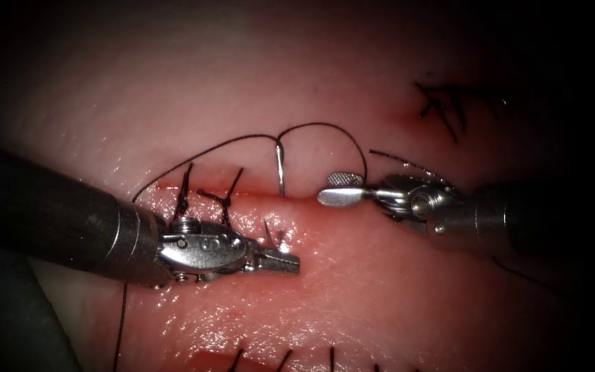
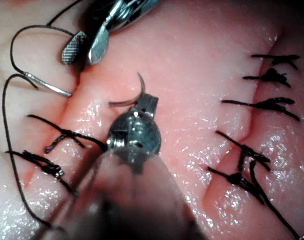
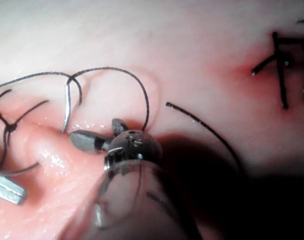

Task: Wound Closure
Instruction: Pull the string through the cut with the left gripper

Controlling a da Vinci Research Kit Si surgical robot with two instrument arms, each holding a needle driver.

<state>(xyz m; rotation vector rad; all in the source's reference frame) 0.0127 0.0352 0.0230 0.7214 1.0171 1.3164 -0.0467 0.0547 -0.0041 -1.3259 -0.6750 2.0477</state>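
The curved needle sits through the tissue across the cut [image 1: 297, 197]. Its tail [image 1: 280, 169] stands out of the far lip, seen too as a silver shaft [image 2: 47, 85] [image 3: 67, 107]. Its tip [image 1: 268, 234] rises from the near lip. My left tool [image 1: 285, 262] is shut on the needle just behind the tip [image 2: 141, 95]. Beside the tail, at the cut, my right tool [image 1: 335, 188] is open and holds nothing, as its own view shows [image 3: 99, 132]. The black thread [image 1: 311, 125] arcs from the tail toward the right tool and also runs off left.
Two tied stitches [image 1: 184, 189] [image 1: 227, 200] close the cut left of the needle. More knots lie at the upper right [image 1: 442, 103] and along the bottom edge [image 1: 284, 358]. A loose thread end [image 1: 408, 164] lies above the right tool. Red fluid glistens on the near lip [image 1: 242, 220].
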